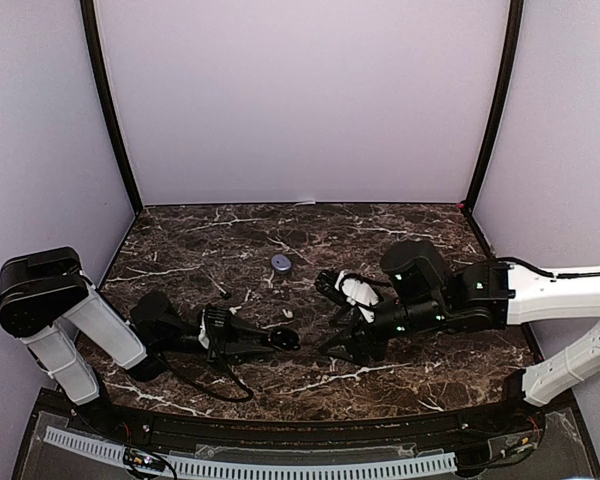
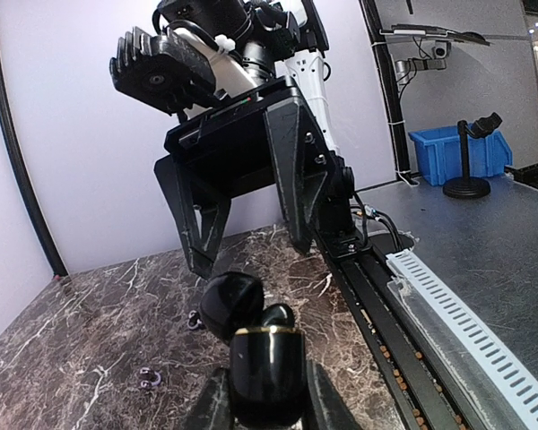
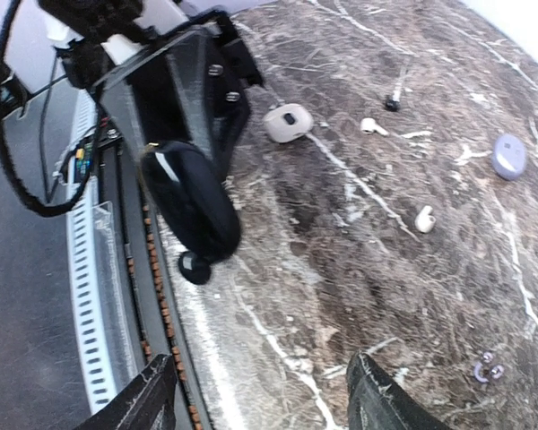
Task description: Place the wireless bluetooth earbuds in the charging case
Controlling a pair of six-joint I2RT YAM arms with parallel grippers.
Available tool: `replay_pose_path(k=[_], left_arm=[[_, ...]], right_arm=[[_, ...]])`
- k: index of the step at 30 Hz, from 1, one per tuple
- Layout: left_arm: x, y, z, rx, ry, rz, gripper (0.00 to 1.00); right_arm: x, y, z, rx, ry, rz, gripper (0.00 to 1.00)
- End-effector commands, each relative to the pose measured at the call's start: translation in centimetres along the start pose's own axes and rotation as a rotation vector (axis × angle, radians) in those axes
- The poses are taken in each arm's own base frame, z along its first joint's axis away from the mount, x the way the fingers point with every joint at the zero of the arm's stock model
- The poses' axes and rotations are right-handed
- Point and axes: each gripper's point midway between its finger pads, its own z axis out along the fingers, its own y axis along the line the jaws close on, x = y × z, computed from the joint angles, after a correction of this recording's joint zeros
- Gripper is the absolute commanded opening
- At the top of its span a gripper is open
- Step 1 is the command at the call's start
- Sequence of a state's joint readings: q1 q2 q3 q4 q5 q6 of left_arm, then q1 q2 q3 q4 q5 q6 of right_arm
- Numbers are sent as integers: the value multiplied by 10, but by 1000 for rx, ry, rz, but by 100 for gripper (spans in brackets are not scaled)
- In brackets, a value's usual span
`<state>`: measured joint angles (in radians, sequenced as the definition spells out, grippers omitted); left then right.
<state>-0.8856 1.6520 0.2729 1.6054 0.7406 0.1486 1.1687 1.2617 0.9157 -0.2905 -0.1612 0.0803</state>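
My left pincer [image 2: 267, 399] clamped the open black case [image 2: 264, 358], near centre; my right pincer [image 3: 264, 399] stood apart, empty. White earbuds [image 3: 424, 219] lay on the desk [image 3: 341, 233] beyond; moving my right pincer to the held case seemed next.

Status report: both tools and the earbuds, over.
Left tool shut on black charging case, open. Right tool open, empty. White earbud loose on table, nothing blocking it.
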Motion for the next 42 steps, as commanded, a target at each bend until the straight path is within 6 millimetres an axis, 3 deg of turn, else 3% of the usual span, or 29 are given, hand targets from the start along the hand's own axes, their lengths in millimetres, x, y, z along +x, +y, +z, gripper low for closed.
replay_pose_path(k=[1,5,13,14,15,17,22,35,42], left_arm=[[-18,-1,-4,-13,-62,22,0],[-19,1,-8,-24,-73,7,0],[-24,4,-11,-34,-105,-12,0],[-25,4,-11,-33,-107,-12,0],[-25,4,-11,-33,-108,-12,0],[-25,5,-11,-32,-109,-13,0],[-27,6,-9,-29,-114,-14,0],[-26,8,-8,-39,-107,-12,0],[-26,8,-9,-38,-105,-10,0]], right_arm=[[-19,-25,-9,138,-121,-37,65],[-17,-33,-9,185,-155,-99,54],[-13,-46,-23,266,-322,-66,52],[-10,-50,-24,283,-336,-28,47],[-7,-56,-25,311,-352,39,35],[-1,-69,-24,371,-356,106,1],[-1,-45,2,221,-276,36,0],[-11,-2,37,18,-237,-50,0],[-19,14,44,-22,-246,-80,0]])
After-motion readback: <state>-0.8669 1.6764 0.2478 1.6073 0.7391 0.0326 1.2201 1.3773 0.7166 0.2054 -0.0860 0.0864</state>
